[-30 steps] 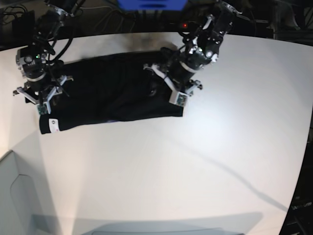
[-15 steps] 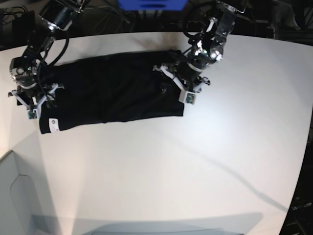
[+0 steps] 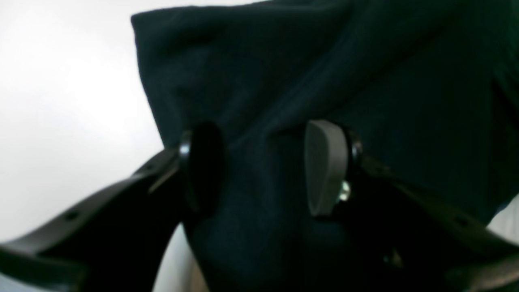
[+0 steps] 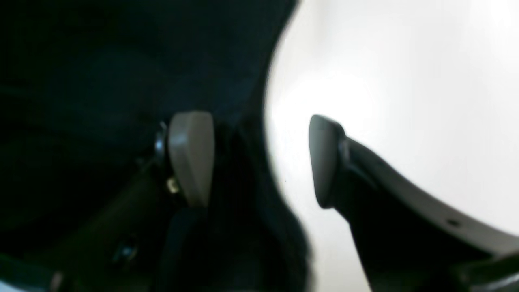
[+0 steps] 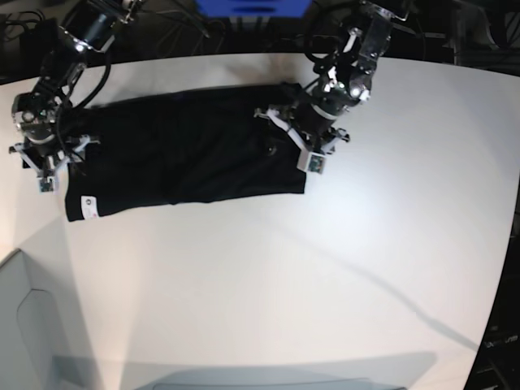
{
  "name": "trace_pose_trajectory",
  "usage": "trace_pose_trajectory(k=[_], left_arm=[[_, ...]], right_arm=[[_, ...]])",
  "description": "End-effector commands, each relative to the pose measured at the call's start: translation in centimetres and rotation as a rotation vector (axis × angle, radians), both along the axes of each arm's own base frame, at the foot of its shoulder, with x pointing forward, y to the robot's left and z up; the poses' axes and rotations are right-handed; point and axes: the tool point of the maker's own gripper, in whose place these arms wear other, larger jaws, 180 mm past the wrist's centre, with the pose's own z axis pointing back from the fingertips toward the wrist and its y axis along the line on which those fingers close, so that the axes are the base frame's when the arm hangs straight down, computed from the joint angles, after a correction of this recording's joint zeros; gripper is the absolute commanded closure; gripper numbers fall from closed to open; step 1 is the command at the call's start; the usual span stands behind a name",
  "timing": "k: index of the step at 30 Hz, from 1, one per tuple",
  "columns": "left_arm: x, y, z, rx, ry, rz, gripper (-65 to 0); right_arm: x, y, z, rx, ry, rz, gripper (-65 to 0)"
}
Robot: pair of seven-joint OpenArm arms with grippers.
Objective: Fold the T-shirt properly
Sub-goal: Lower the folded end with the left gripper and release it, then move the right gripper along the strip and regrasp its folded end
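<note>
A: Where does the large plain black cloth T-shirt (image 5: 191,158) lie?

B: Spread in a long band on the white table (image 5: 325,268), 1 end under each gripper, probably so both ends can be lifted together.

A: And the left gripper (image 3: 263,166)?

B: Jaws apart over the cloth. A raised ridge of fabric runs between its 2 pads, yet neither pad visibly presses it; I judge nothing is held.

A: The right gripper (image 4: 259,158)?

B: Spread wide, holding nothing. The shirt's edge runs between its jaws, 1 pad over cloth, 1 over bare table, ready to pinch that edge.

One T-shirt (image 5: 187,154), two pincers.
</note>
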Motion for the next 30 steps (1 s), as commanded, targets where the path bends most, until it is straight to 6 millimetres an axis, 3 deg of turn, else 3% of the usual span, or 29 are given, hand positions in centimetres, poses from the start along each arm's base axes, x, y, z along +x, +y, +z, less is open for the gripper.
trace_pose_trajectory(k=[1,3,6,12,15,22,30], left_arm=[[0.7,-0.2,1.6,-0.019,-0.054,0.003,-33.8],[0.9,-0.5,2.3,-0.031,-0.068,0.002,-33.8],[1.0,-0.7,2.9,-0.039,-0.084,0.001,-33.8],[1.5,-0.3,3.7,-0.036,-0.111,0.006,-33.8],[2.1,1.3,3.8,-0.026,-0.112,0.056,-33.8],[2.6,2.5,3.6,-0.011,-0.113,0.089,-33.8],[1.9,3.4,0.3,0.018,-0.033,0.103,-33.8]], right_arm=[[0.9,-0.1,2.9,-0.041,-0.090,0.020,-37.9],[0.7,1.3,5.3,-0.081,-0.144,0.048,-38.0],[0.2,5.7,6.0,-0.063,-0.165,0.129,-38.0],[-1.8,14.4,3.0,0.059,-0.082,0.323,-37.8],[-2.8,17.1,2.3,0.094,-0.058,0.397,-37.8],[-3.5,19.2,1.7,0.121,-0.034,0.452,-37.8],[-3.7,19.6,1.7,0.125,-0.033,0.465,-37.8]])
